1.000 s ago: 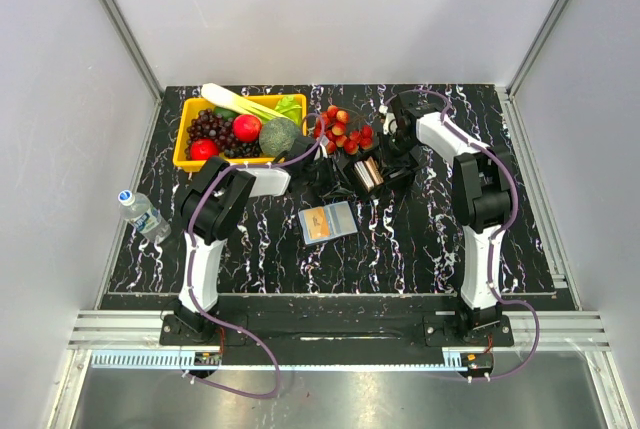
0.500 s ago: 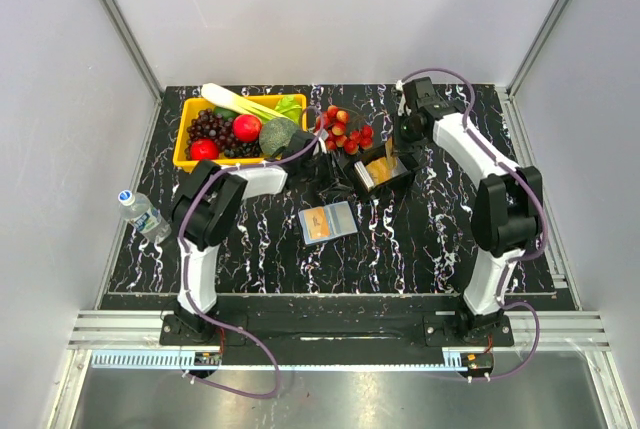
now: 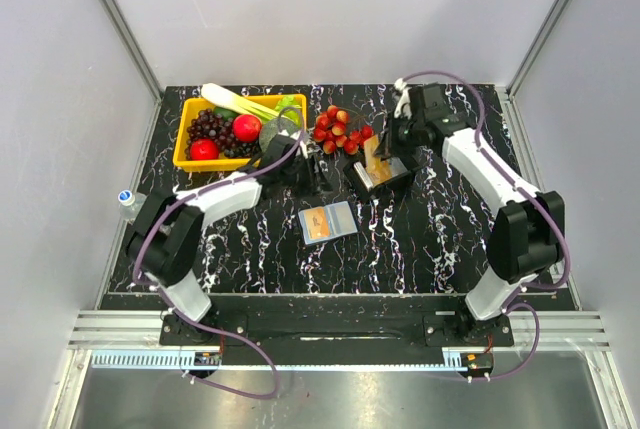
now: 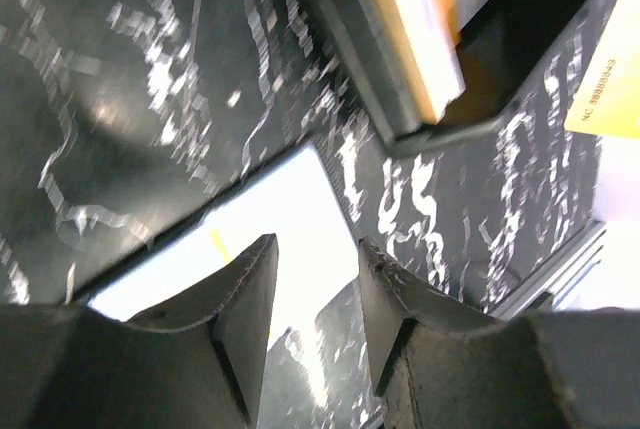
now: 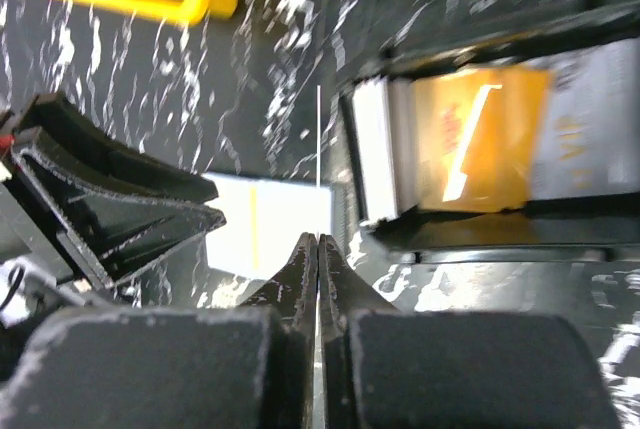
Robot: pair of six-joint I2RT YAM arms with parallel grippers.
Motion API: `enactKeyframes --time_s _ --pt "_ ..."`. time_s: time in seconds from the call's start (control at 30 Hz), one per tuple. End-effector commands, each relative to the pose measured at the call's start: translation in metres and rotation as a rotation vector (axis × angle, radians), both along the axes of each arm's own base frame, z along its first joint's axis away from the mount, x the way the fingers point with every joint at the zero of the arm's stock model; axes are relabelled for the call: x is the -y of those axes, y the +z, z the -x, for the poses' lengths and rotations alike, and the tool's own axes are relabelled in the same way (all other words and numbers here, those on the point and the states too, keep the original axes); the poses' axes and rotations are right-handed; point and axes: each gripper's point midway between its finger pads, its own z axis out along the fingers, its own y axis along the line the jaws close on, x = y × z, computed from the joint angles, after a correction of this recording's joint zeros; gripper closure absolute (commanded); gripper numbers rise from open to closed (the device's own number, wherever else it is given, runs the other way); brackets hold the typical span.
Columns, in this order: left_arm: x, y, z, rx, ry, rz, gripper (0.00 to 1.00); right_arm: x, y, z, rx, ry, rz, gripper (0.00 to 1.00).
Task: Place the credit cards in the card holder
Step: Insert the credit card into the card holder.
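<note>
Your right gripper (image 5: 318, 241) is clenched on a thin orange-gold credit card (image 3: 374, 157), edge-up over the deep black tray (image 3: 398, 177). The open black, blue-lined card holder (image 3: 341, 217) lies nearer you and leftward, just beside your released left gripper (image 4: 315, 249).

Tabletop (image 3: 420, 239): black, white-veined.
Rear: yellow basket (image 3: 181, 149), red fruits (image 3: 340, 129), black tray (image 3: 392, 180).
Centre, nearest me: open card holder (image 3: 328, 221).
Left edge: bottle (image 3: 127, 199).
</note>
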Motion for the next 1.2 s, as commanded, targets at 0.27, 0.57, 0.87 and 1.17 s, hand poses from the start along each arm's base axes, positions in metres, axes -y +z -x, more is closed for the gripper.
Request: enactKeyframes --time_s 0.27,0.57,0.87,1.17 --pt "-0.026 -0.021 0.051 -0.103 0.03 0.038 0.56 -0.088 -0.058 0.072 -0.178 0.223 -0.146 1.0" --pt "-0.04 -0.037 0.057 -0.154 0.095 -0.059 0.56 -0.082 -0.092 0.076 -0.229 0.239 -0.083 1.0" --pt "-0.049 -0.045 0.059 -0.167 0.121 -0.151 0.55 -0.078 -0.108 0.076 -0.246 0.228 -0.046 1.0" --pt "-0.051 -0.051 0.059 -0.169 0.129 -0.181 0.55 -0.074 -0.117 0.077 -0.262 0.219 -0.024 1.0"
